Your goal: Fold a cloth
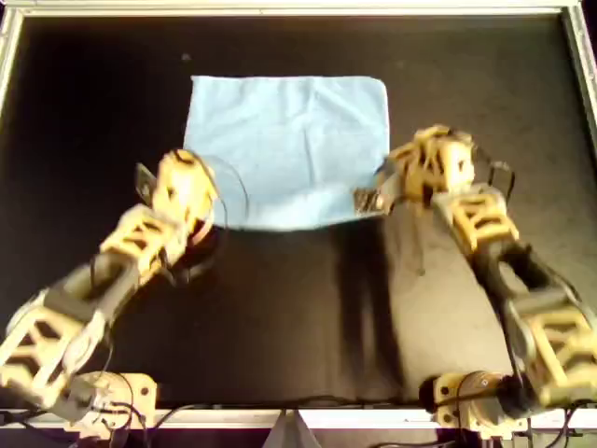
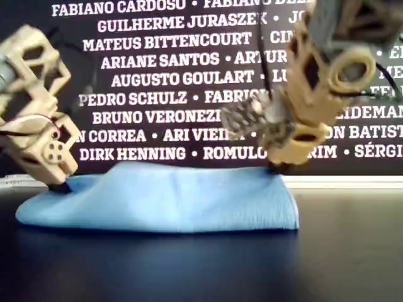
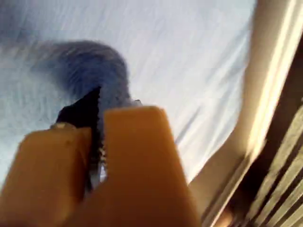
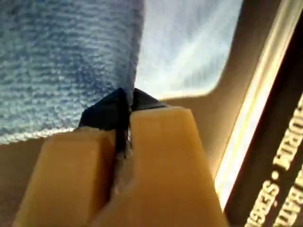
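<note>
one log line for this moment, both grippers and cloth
left gripper: shut on cloth | right gripper: shut on cloth | light blue thin fabric cloth: near edge lifted, folding over

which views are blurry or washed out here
Left wrist view: motion-smeared, cloth washed pale, left tool soft. Right wrist view: cloth weave sharp, background overexposed. Overhead view: slightly soft, with glare on the frame. Exterior view: cloth sharp, arms blurred.

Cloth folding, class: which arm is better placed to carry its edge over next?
Neither alone: the left gripper and right gripper each pinch a near corner of the cloth, so both together.
</note>
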Motion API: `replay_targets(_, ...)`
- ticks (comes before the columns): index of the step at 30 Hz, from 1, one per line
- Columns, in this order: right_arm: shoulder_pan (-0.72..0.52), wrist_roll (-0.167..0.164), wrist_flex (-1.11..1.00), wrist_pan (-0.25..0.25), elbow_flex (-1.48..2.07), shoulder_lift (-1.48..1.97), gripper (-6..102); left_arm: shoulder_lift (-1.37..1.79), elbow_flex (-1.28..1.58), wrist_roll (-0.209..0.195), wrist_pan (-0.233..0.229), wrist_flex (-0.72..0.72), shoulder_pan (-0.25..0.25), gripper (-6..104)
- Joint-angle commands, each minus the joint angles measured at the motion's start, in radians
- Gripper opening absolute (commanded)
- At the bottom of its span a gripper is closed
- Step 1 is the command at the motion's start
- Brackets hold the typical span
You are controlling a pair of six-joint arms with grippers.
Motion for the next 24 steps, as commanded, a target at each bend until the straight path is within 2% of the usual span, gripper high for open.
replay_targets(1,-0.005,0.000,-0.049,-0.014,-0.232,-0.052,3,-0.058,-0.202,0.005,0.003,-0.017,0.031,-1)
replay_targets(11,-0.006,0.000,-0.049,0.000,-0.637,-0.348,3,-0.390,-0.632,0.006,0.002,-0.017,0.034,-1)
replay_targets(13,-0.008,0.000,-0.049,0.002,-0.703,-0.393,3,-0.451,-0.712,0.032,-0.005,-0.017,0.044,-1)
replay_targets(18,-0.008,0.000,-0.049,0.002,-0.861,-0.482,3,-0.565,-0.868,0.149,-0.012,-0.017,0.077,-1)
replay_targets(20,-0.008,0.000,-0.049,0.002,-0.914,-0.515,3,-0.595,-0.913,0.169,-0.012,-0.017,0.084,-1)
replay_targets(24,-0.011,0.000,-0.049,0.002,-1.005,-0.581,3,-0.637,-0.992,0.169,-0.012,-0.017,0.104,-1)
